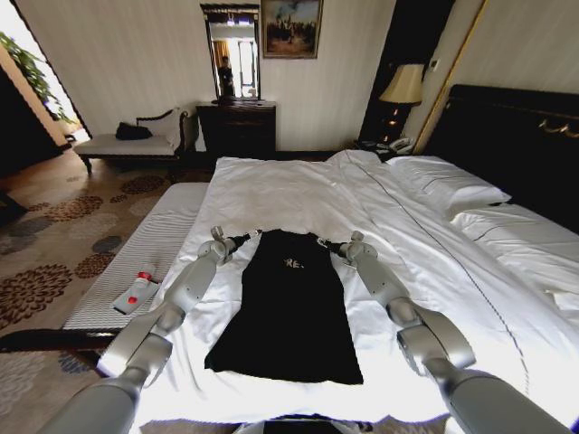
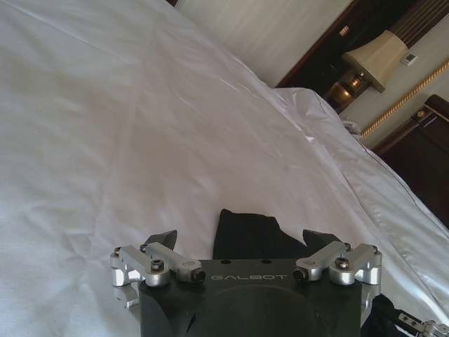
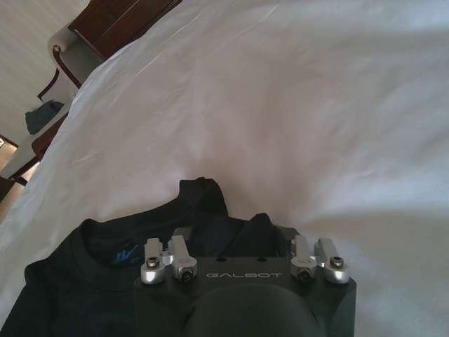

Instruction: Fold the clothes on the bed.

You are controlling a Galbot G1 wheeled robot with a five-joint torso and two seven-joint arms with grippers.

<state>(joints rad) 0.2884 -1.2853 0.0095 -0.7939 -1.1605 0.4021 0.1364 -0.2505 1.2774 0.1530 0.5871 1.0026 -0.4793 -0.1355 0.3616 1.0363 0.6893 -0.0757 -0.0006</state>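
The black T-shirt (image 1: pixel 289 316) lies flat on the white bed (image 1: pixel 298 185), sleeves tucked in so it forms a long narrow strip, white lettering up. Both arms reach to its collar end. My left gripper (image 1: pixel 246 240) is at the left shoulder corner; the left wrist view shows this gripper (image 2: pixel 240 239) open, with a bump of black fabric (image 2: pixel 245 226) rising between the spread fingers. At the right shoulder corner, my right gripper (image 1: pixel 326 244) is low on the cloth. In the right wrist view the gripper (image 3: pixel 235 233) is closing on bunched shirt fabric (image 3: pixel 203 196) beside the neckline (image 3: pixel 91 242).
A grey striped bench (image 1: pixel 158 237) runs along the bed's left side, with a small white red-capped bottle (image 1: pixel 136 291) on it. Pillows (image 1: pixel 443 185) and the dark headboard (image 1: pixel 507 136) stand to the right. Smooth white sheet extends beyond the shirt.
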